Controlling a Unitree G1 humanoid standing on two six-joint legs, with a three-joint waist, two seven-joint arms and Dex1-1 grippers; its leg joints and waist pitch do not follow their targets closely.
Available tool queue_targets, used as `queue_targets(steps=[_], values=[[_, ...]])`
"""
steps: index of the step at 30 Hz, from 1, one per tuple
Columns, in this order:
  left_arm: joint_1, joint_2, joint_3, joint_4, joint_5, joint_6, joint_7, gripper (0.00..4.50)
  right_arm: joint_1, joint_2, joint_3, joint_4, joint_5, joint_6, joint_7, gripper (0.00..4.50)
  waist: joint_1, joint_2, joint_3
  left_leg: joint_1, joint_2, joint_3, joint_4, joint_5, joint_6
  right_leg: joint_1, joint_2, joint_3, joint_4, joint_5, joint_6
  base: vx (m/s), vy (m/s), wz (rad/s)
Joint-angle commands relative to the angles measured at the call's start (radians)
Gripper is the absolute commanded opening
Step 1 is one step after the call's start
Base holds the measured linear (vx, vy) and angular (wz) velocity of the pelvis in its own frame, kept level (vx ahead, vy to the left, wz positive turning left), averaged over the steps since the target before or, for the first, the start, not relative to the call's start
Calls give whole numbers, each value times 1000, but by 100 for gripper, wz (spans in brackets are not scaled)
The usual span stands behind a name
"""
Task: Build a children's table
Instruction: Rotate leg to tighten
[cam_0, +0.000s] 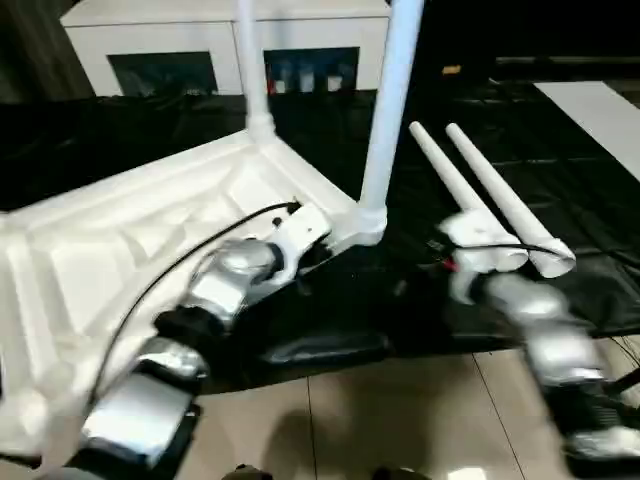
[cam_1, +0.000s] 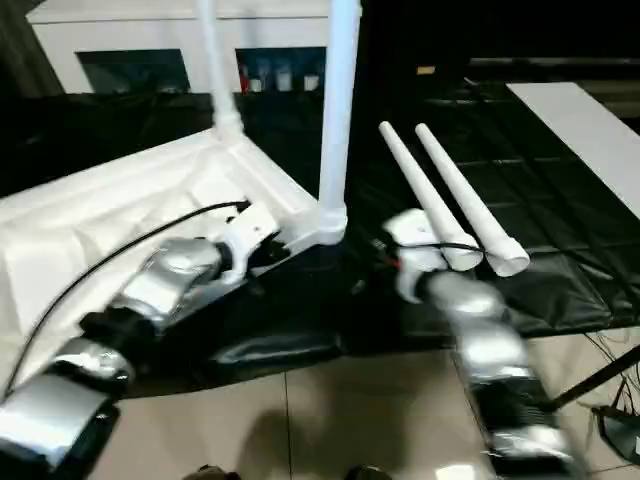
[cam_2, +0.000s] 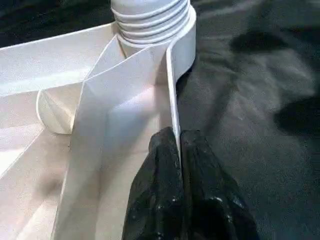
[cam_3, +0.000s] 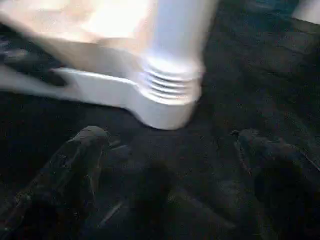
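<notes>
Tabletop (cam_0: 120, 240) lies inverted on black mat (cam_0: 560, 270), two legs (cam_0: 385, 120) seated. Left hand (cam_2: 179, 150) pinches its rim; right hand (cam_3: 170, 155) gapes empty. Risk: tabletop tips if rim slips.

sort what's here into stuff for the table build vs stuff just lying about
Part of the job:
- upturned white tabletop, its rim pinched by the left gripper
- two legs standing in corner sockets
- two loose legs on the black mat
- right gripper, open near the socketed leg

Just lying about:
- flat white board
- white cabinet at the back
- black mat
</notes>
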Motion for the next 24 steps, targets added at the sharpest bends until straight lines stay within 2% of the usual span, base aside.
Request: queue_targets(steps=[1, 3, 4, 5, 7, 8, 9, 11, 15, 18, 24], values=[[25, 23, -76, -68, 7, -61, -163, 0, 13, -31, 21, -54, 38, 34, 107, 443, 5, -3, -81, 14, 31, -6, -69, -248, 123, 65, -38, 40, -61, -252, -243, 0, 0, 0], [32, 35, -90, -83, 5, -58, -204, 0, 14, -41, 23, -60, 39, 38, 125, 443, 7, -4, -80, 19, 36, -6, -72, -275, 98, 59, -38, 41, -63, -288, -241, 0, 0, 0], [37, 51, -110, -99, 9, -59, -253, 0, 10, -56, 30, -61, 31, 32, 149, 443, 11, -2, -79, 27, 37, -4, -74, -304, 76, 52, -38, 42, -67, -315, -238, 0, 0, 0], [38, 54, -114, -101, 9, -59, -262, 0, 8, -61, 33, -62, 28, 30, 156, 443, 15, -5, -78, 35, 39, -3, -75, -323, 62, 47, -38, 45, -69, -334, -236, 0, 0, 0], [41, 64, -122, -114, 7, -56, -294, 0, 5, -82, 44, -70, 14, 22, 183, 443, 19, -5, -73, 38, 39, -1, -78, -357, 44, 44, -37, 47, -74, -372, -226, 0, 0, 0], [41, 66, -123, -115, 9, -57, -298, 0, 3, -89, 49, -71, 13, 23, 194, 443, 18, -6, -73, 34, 38, -2, -80, -364, 37, 47, -38, 47, -73, -387, -215, 0, 0, 0], [40, 68, -123, -114, 10, -58, -300, 0, 0, -97, 55, -72, 12, 26, 206, 443, 18, -10, -72, 32, 38, -3, -81, -368, 36, 49, -39, 46, -73, -400, -207, 0, 0, 0], [40, 73, -122, -115, 15, -63, -306, 0, -8, -112, 66, -69, 11, 40, 234, 443, 15, -10, -71, 30, 36, -7, -82, -385, 31, 51, -41, 44, -78, -448, -183, 0, 0, 0], [44, 82, -122, -130, 10, -57, -327, 0, -38, -112, 78, -18, -16, 17, 253, 443, 10, -15, -72, 28, 32, -7, -77, -367, 36, 48, -45, 42, -86, -502, -159, 0, 0, 0], [45, 83, -123, -132, 10, -58, -327, 0, -52, -106, 74, 5, -19, 4, 244, 427, 10, -15, -73, 25, 33, -8, -77, -349, 39, 49, -44, 41, -85, -494, -159, 0, 0, 0], [46, 84, -123, -137, 10, -56, -330, 0, -80, -80, 53, 47, 8, -3, 241, 376, 10, -11, -78, 22, 35, -7, -77, -318, 45, 53, -41, 43, -72, -399, -194, 0, 0, 0]])
